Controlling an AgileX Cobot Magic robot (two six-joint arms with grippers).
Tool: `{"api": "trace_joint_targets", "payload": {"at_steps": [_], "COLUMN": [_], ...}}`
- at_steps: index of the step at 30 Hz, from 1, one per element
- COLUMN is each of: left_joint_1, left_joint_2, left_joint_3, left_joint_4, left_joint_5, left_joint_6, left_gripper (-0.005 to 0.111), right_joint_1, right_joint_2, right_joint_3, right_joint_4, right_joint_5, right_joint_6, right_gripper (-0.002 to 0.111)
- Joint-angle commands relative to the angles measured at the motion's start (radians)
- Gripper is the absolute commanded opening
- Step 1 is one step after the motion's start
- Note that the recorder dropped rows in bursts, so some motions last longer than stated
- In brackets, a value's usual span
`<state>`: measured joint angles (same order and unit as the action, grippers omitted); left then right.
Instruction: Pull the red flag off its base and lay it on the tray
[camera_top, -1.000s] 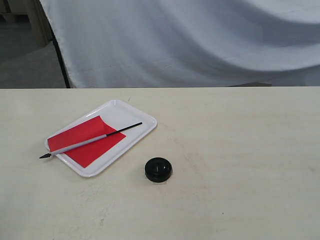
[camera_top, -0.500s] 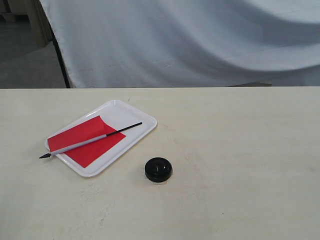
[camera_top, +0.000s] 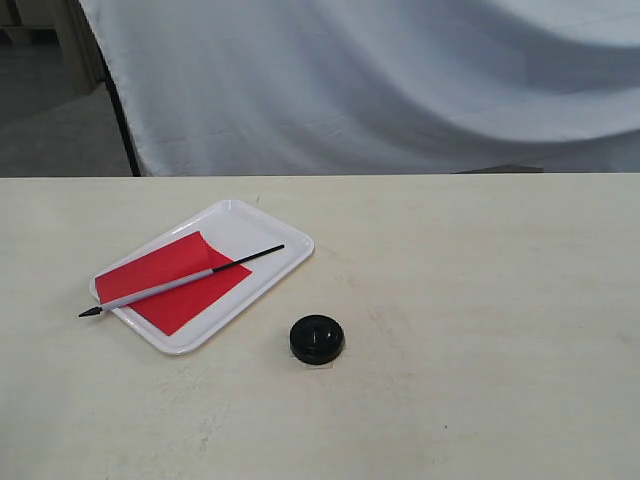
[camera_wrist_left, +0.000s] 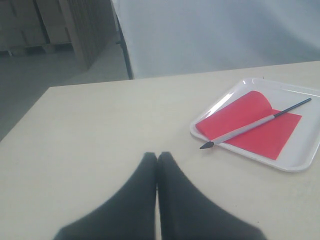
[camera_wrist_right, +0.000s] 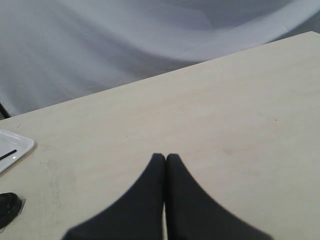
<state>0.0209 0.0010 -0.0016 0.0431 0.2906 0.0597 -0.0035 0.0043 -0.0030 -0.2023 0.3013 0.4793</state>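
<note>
The light is soft and even, not very bright. The base (camera_top: 317, 338) makes only a small, faint shadow on the table (camera_top: 480, 330). The upper left of the exterior view is dark. In the wrist views the left gripper (camera_wrist_left: 157, 156) and right gripper (camera_wrist_right: 165, 156) look black and blurry up close.
</note>
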Motion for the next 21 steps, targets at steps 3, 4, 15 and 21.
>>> {"api": "trace_joint_targets", "payload": {"at_steps": [3,4,15,21], "left_joint_1": [-0.008,-0.008,-0.008,-0.008], "left_joint_2": [-0.001,-0.001,-0.001,-0.001], "left_joint_3": [0.002,0.002,0.002,0.002], "left_joint_4": [0.005,0.005,0.005,0.005], "left_joint_5": [-0.008,-0.008,-0.008,-0.008], "left_joint_6": [-0.003,-0.003,-0.003,-0.003], "left_gripper": [0.000,0.000,0.000,0.000], "right_joint_1": [-0.004,-0.004,-0.004,-0.004], "right_joint_2": [-0.004,-0.004,-0.004,-0.004], "right_joint_3": [0.003,0.003,0.003,0.003], "right_joint_4": [-0.012,-0.012,-0.012,-0.012], "right_joint_5": [0.004,0.004,0.004,0.004], "right_joint_6": [-0.006,-0.006,0.006,0.006], "right_gripper": [-0.001,-0.001,-0.001,-0.001]}}
